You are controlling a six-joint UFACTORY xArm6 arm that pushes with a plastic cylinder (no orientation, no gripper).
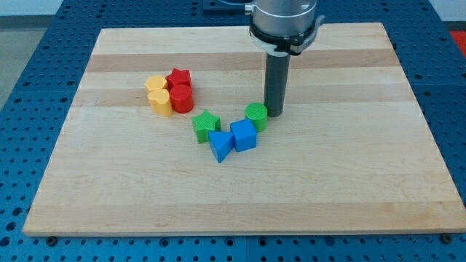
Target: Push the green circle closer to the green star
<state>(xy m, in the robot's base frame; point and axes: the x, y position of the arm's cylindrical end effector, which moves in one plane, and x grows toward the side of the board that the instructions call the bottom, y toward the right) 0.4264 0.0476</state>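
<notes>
The green circle sits near the board's middle, touching the upper right of the blue cube. The green star lies to its left, a small gap away, against the blue triangle. My tip rests on the board just to the right of the green circle, touching or almost touching its right side.
A cluster at the view's upper left holds a yellow heart, a yellow block, a red star-like block and a red cylinder. The wooden board lies on a blue perforated table.
</notes>
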